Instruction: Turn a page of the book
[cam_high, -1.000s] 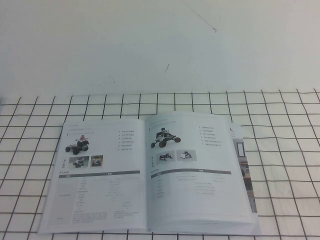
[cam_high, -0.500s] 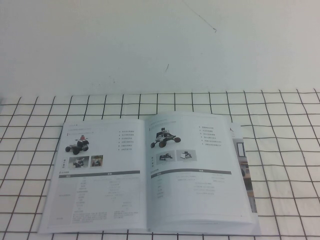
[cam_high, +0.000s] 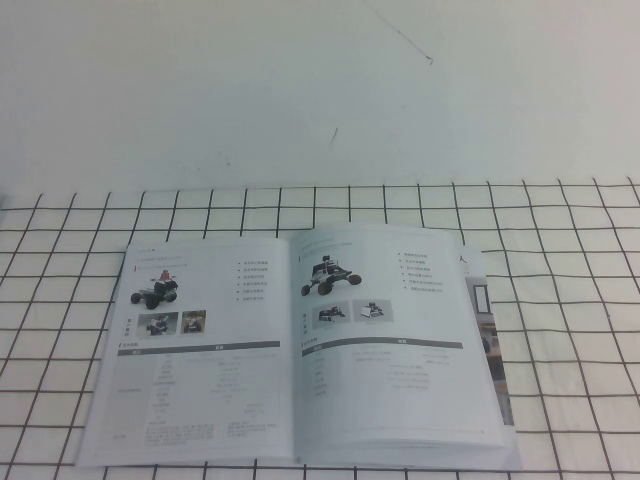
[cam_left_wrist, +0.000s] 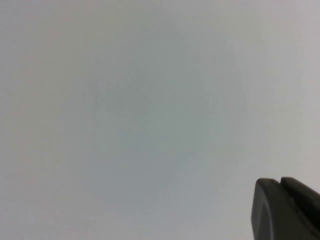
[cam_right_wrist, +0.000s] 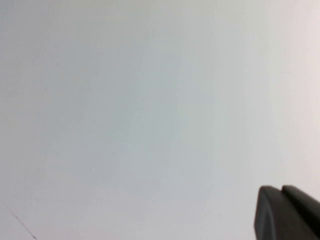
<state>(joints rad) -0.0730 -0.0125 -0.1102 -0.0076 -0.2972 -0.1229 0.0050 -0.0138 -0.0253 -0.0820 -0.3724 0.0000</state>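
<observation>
The book (cam_high: 215, 355) lies open and flat on the grid-patterned table in the high view, near its front edge. Its right-hand page (cam_high: 400, 345) shows a wheeled-robot photo, a bullet list, a dark grey bar and a table of fine text. Neither arm shows in the high view. My left gripper (cam_left_wrist: 280, 183) appears only in the left wrist view, fingers together, holding nothing, facing a blank white surface. My right gripper (cam_right_wrist: 281, 189) appears only in the right wrist view, fingers together and empty, also facing blank white.
A white cloth with a black grid (cam_high: 580, 260) covers the table. A plain white wall (cam_high: 300, 90) stands behind it. Edges of lower pages (cam_high: 488, 320) stick out past the book's right side.
</observation>
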